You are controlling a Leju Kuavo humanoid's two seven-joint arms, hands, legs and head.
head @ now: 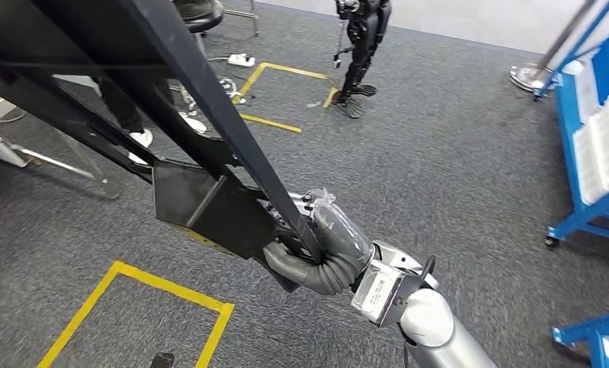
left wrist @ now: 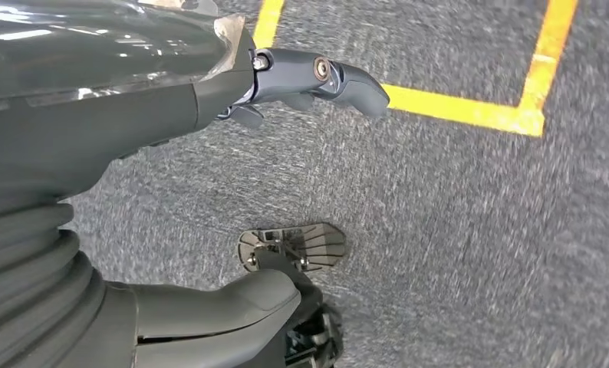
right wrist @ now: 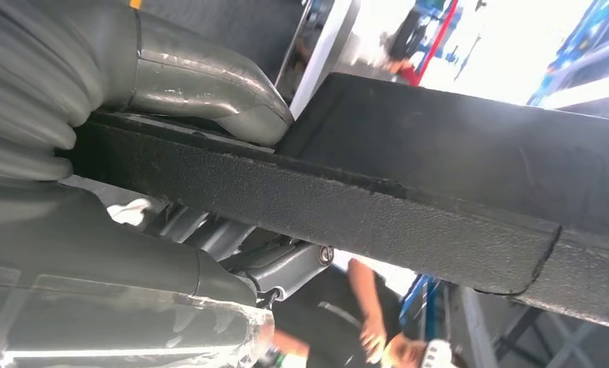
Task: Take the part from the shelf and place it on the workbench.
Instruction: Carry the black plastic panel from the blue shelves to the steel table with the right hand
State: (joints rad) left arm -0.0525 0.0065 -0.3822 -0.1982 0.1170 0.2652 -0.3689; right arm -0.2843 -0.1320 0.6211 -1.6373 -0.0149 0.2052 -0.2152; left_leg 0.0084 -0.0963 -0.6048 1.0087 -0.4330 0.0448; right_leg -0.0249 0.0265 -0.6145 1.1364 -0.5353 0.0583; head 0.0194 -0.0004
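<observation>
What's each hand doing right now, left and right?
Left hand: open, holds nothing, hanging over the carpet.
Right hand: grips the black frame part.

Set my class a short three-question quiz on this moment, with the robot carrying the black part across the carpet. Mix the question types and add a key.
1. True or false: the right hand grips the long black part.
2. Multiple choice: the left hand is (A) holding the part, (B) holding nothing, fingers apart, above the carpet, (C) resting on the blue rack.
3. Fill in: the lines marked on the grey carpet are ______ in colour.

Key:
1. True; its thumb and fingers wrap the part's bar.
2. B.
3. Yellow; the blue rack stands to the robot's right.
</observation>
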